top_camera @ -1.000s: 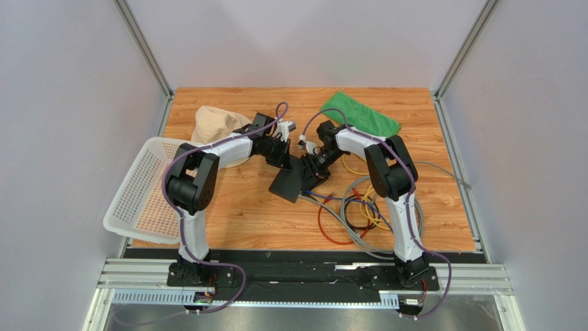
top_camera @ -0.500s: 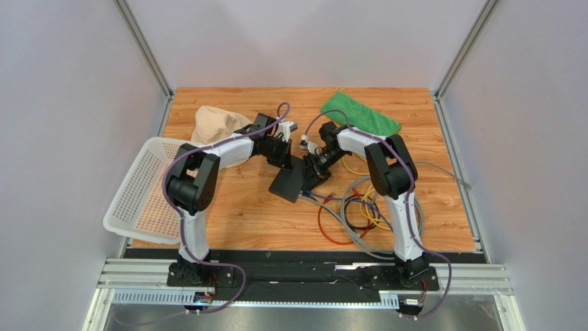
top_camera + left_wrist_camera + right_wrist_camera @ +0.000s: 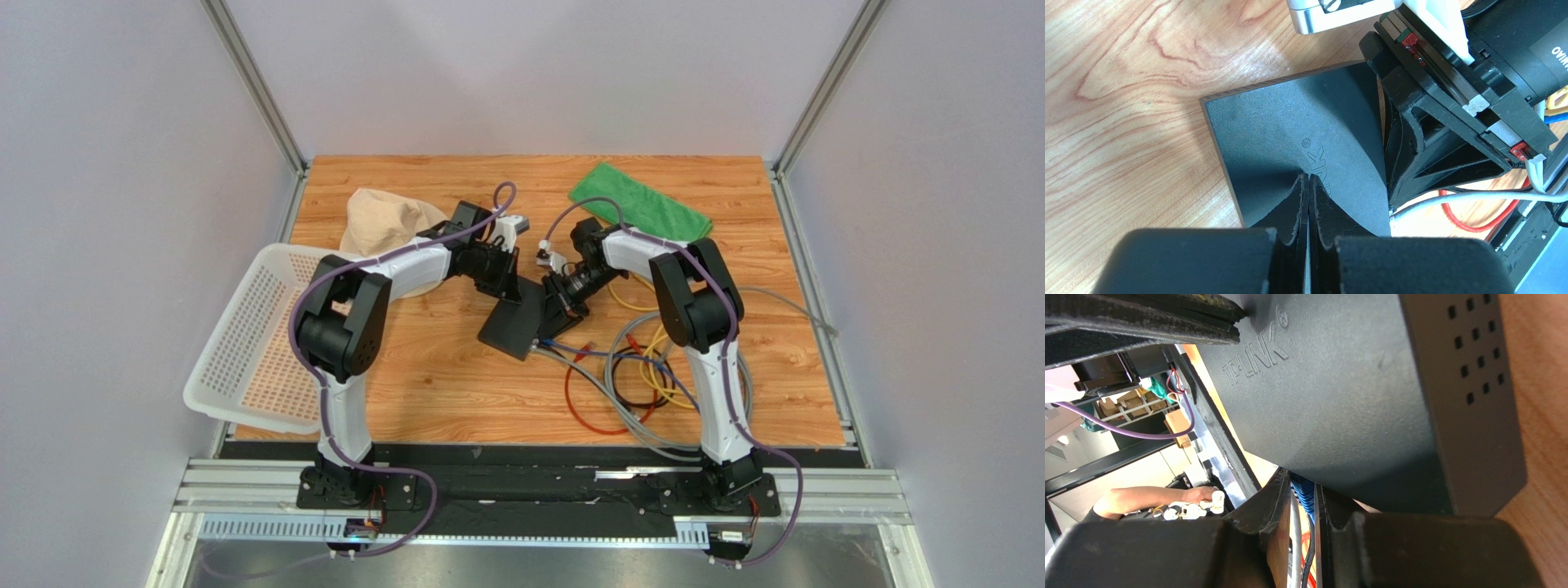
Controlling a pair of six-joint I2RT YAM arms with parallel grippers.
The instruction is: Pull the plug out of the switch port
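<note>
At switch (image 3: 510, 326) edge, right hand (image 3: 1301, 489) flanks plug (image 3: 1306, 503).

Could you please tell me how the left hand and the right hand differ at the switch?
The left hand is shut, tips together on the switch's flat top; the right hand has a narrow gap. The left holds nothing; the right straddles the blue plug at the switch's edge. Both are at the switch.
</note>
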